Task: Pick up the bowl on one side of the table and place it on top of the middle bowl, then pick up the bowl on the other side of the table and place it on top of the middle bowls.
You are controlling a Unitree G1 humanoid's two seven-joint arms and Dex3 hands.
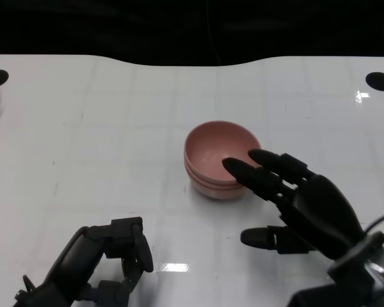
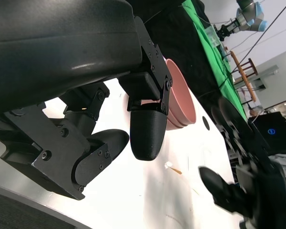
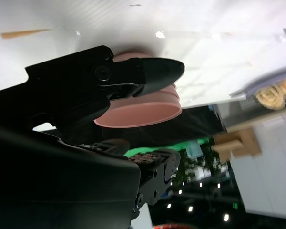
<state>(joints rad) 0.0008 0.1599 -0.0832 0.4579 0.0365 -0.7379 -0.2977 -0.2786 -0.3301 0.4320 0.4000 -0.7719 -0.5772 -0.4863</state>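
We see the stacked pink bowls (image 1: 222, 160) at the middle of the white table (image 1: 102, 128). Our right hand (image 1: 301, 201) hovers just beside the stack, fingers spread and empty; our left hand (image 1: 105, 262), nearer us than the stack, is curled in, holding nothing.

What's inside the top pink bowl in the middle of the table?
The top pink bowl looks empty, showing only its glossy inside. The right hand covers its near right edge.

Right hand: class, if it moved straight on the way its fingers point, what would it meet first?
Most likely the stacked pink bowls: the right hand has fingers aimed at their near rim, already at or over it; depth is unclear.
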